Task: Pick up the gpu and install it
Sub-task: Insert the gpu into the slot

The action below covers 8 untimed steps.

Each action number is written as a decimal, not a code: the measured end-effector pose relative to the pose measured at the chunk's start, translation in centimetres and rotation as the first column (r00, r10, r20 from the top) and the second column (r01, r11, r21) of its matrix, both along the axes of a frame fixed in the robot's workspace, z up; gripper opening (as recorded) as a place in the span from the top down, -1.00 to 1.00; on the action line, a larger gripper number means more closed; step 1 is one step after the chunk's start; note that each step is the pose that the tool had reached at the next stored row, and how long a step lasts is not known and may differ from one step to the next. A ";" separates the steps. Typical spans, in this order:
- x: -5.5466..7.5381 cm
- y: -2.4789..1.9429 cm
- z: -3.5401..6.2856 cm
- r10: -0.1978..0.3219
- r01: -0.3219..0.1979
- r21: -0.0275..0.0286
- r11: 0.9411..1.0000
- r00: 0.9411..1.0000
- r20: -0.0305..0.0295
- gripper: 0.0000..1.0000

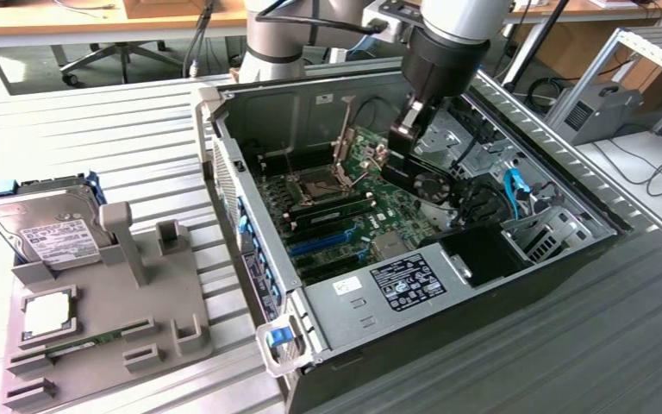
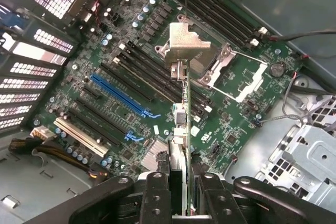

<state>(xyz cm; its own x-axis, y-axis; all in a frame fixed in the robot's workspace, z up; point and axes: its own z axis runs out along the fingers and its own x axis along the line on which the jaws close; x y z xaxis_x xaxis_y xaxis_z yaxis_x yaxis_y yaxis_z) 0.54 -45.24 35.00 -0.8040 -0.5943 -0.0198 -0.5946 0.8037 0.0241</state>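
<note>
Gripper (image 2: 185, 184) has its fingers (image 2: 157, 192) partly closed, pinching the gpu (image 1: 429, 185) edge-on between them. The card sticks out past the fingertips, over the motherboard (image 2: 131, 72) inside the open PC case (image 1: 290, 108).

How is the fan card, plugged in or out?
Out. The hand grips the gpu above the motherboard, clear of the blue slot.

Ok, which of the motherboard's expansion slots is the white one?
The white slot at the board's edge, beside the yellow cables. The long blue slot lies further in; the rest are black.
</note>
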 end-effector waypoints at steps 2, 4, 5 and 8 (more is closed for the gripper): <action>0.0 0.00 -0.01 0.014 -0.014 0.000 1.000 1.000 0.000 0.47; 0.0 0.00 -0.01 0.030 -0.030 0.000 1.000 1.000 0.000 0.47; 0.0 0.00 -0.01 0.037 -0.037 0.000 0.999 0.999 0.000 0.47; 0.0 0.00 -0.02 0.065 -0.065 0.000 0.998 0.998 0.000 0.47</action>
